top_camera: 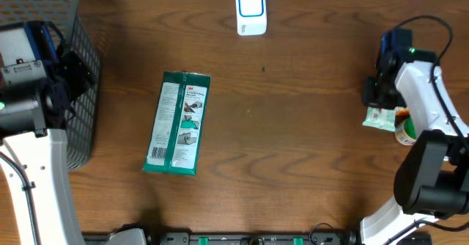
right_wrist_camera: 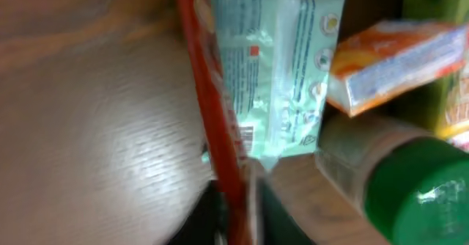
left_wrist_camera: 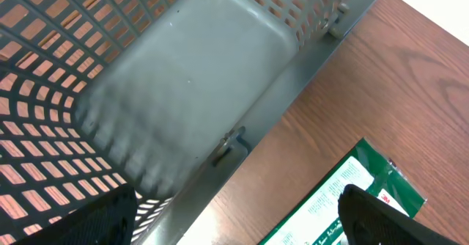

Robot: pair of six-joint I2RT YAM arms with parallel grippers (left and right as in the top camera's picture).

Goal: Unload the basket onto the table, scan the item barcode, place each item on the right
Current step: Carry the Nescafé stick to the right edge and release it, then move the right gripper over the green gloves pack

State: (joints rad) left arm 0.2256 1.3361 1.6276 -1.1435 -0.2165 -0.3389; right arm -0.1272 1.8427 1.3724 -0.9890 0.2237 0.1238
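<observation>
The green flat plastic pack (top_camera: 179,122) lies face-flat on the brown wooden surface (top_camera: 293,142), left of centre. Its long axis runs from the far edge toward the near edge and leans slightly, with the far end tipped to the right. The logo end points away from the arms, and the white printed panel runs along its left side down to the near end. All four edges of the pack are free. Bare wood lies to its right and between it and the white scanner with a blue-rimmed window (top_camera: 250,10), which stands at the far edge. To the left, the grey perforated plastic basket (top_camera: 80,105) is near but apart.

The left pincer (left_wrist_camera: 242,219) hangs over the basket rim with its fingers spread wide and nothing between them.

The right pincer (top_camera: 377,91) is at the right edge, above a pale green packet (right_wrist_camera: 278,69) that lies beside an orange box (right_wrist_camera: 396,61) and a green-capped bottle (right_wrist_camera: 418,194). That wrist view is blurred, but this pincer is nearly closed, with a narrow red pack between its fingers.
</observation>
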